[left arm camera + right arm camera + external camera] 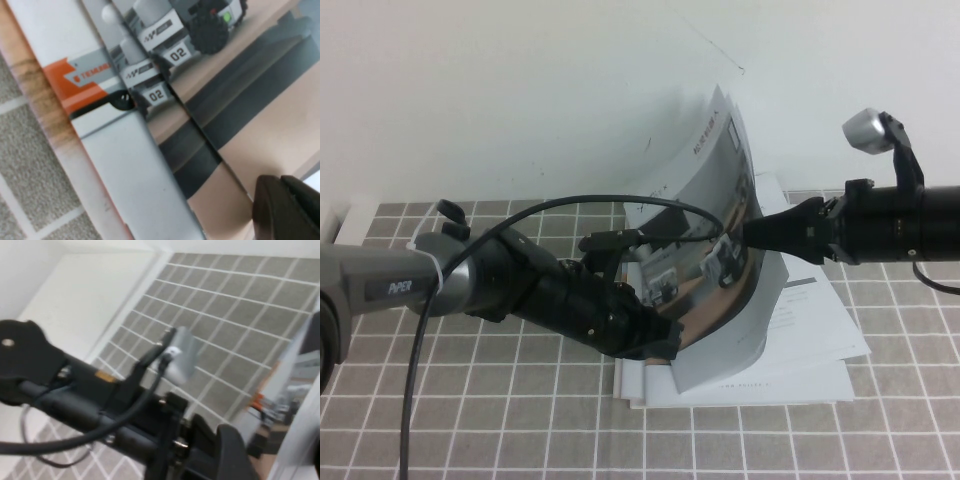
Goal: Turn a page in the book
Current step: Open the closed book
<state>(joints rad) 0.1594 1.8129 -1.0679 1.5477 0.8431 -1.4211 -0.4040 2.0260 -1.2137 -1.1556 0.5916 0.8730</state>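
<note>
Nearest, left gripper [655,345] pressing down the book [800,340] at centre, fingers closed, while right gripper [745,232] pinches the page [720,220] upright, arched to turn.

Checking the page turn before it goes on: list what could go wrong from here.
1. The page stands lifted and strongly bowed, with the right gripper at its edge; pulling further may crease or tear it.
2. The left gripper presses at the book by the fold; if it slips, the whole book and the loose white booklets underneath may shift.
</note>
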